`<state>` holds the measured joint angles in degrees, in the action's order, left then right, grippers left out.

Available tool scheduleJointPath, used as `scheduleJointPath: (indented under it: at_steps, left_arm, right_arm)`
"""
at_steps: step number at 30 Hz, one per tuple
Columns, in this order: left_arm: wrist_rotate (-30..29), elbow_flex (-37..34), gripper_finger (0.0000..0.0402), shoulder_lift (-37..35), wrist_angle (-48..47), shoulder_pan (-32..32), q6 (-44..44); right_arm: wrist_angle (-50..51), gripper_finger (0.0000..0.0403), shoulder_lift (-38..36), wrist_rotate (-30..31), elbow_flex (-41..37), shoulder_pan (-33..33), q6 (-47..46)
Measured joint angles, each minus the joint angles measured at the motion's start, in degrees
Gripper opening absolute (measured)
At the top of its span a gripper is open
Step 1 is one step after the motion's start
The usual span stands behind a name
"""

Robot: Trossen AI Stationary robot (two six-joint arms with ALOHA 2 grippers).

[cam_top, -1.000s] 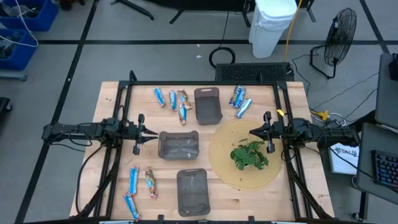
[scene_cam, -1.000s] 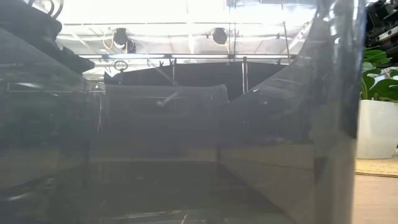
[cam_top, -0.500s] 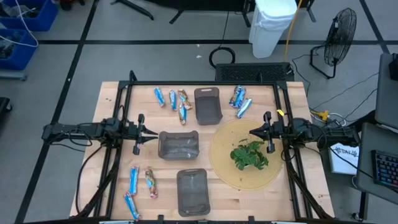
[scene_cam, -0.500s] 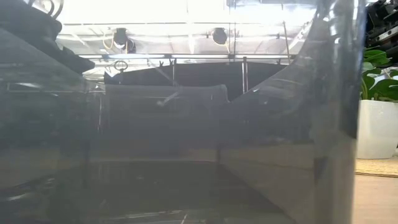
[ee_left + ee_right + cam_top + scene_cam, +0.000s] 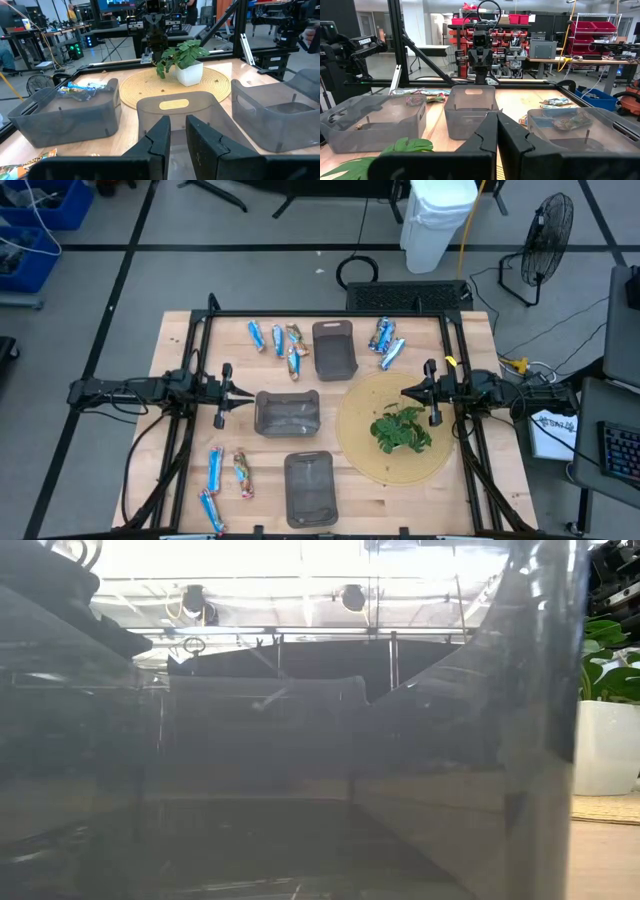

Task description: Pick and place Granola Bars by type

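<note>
High view alone shows all the granola bars [image 5: 278, 342], loose on the wooden table [image 5: 175, 340]: one cluster at its far edge, two beside the far grey tray [image 5: 334, 348], three at the near left corner. Left gripper [image 5: 224, 394] hovers slightly parted, holding nothing; right gripper [image 5: 424, 393] hovers shut and empty by the potted plant [image 5: 402, 428]. Low view shows mostly tray walls.
</note>
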<state>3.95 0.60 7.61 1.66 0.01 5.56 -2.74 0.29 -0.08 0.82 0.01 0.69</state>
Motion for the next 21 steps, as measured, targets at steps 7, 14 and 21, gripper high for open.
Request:
scheduleJointPath:
  at_steps: [7, 14, 21]
  left_arm:
    - [0.00, 0.00, 0.0067, -0.02, 0.08, 0.00, 0.10]
    - [0.00, -0.04, 0.0067, -0.02, 3.20, 0.00, 0.02]
    - [-3.79, 0.00, 0.0067, 0.32, 5.25, 0.01, 0.21]
  right_arm:
    - [0.00, 0.0000, 0.00, 0.00, 0.00, 0.00, 0.00]
    - [-3.92, 0.0000, -0.02, 3.27, -0.01, -0.02, -1.92]
    - [-4.33, 0.0000, 0.00, 3.06, -0.02, 0.00, -1.95]
